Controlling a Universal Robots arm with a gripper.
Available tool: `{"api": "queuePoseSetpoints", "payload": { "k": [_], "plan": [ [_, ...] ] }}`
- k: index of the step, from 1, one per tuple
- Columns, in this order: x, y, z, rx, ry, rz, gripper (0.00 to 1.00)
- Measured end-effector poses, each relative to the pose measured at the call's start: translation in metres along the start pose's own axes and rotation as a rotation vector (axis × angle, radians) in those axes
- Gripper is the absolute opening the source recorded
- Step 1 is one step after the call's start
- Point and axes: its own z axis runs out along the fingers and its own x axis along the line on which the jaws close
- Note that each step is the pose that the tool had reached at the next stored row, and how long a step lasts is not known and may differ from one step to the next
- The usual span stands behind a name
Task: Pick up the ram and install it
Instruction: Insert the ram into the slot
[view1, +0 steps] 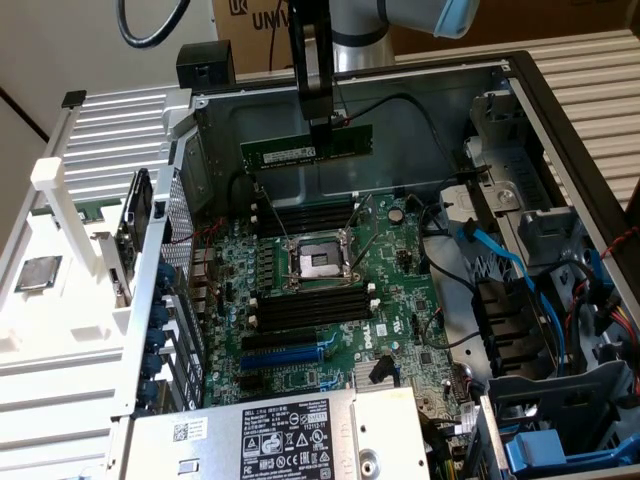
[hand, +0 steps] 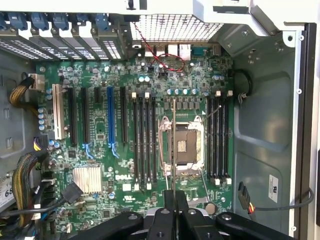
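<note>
Gripper (view1: 320, 127) is pinched nearly closed on the ram (view1: 300, 150) and holds it level, edge down, high above the motherboard (view1: 330, 330). That orientation looks chosen to match the black memory slots (view1: 310, 305) below.

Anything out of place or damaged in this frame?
Nothing spilled or damaged. The gripper holds the ram roughly level above the motherboard. One oddity: the processor socket sits open and empty, while a silver-topped chip lies on the white rack at the exterior view's left.
</note>
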Motion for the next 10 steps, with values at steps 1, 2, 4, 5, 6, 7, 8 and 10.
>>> {"api": "queuePoseSetpoints", "payload": {
  "k": [1,2,4,5,6,7,8,10],
  "plan": [
    [0.0000,0.0000,0.0000,0.0000,0.0000,0.000,0.12],
    [0.0000,0.0000,0.0000,0.0000,0.0000,0.000,0.12],
    [0.0000,0.0000,0.0000,0.0000,0.0000,0.000,0.12],
    [0.0000,0.0000,0.0000,0.0000,0.0000,0.000,0.12],
    [0.0000,0.0000,0.0000,0.0000,0.0001,0.000,0.12],
    [0.0000,0.0000,0.0000,0.0000,0.0000,0.000,0.12],
    [0.0000,0.0000,0.0000,0.0001,0.0001,0.000,0.12],
    [0.0004,-0.0002,0.0000,-0.0046,0.0000,0.002,0.12]
  ]
}}
